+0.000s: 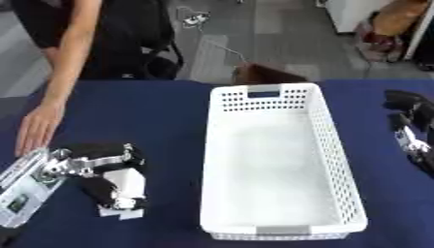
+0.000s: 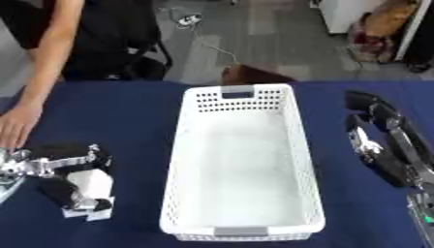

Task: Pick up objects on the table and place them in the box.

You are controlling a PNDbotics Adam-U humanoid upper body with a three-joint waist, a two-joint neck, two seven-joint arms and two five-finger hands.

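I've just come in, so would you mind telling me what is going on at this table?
The robot's left hand is on a white object lying on the blue table, its fingers curled over it, left of the white perforated box. Nothing shows inside the box. The right hand is held idle above the table right of the box, fingers relaxed. A person's hand lies flat on the table beyond the left hand.

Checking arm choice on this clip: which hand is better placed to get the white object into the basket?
Left. The left hand is already curled over the white object beside the basket; the right hand is held up across it, holding nothing.
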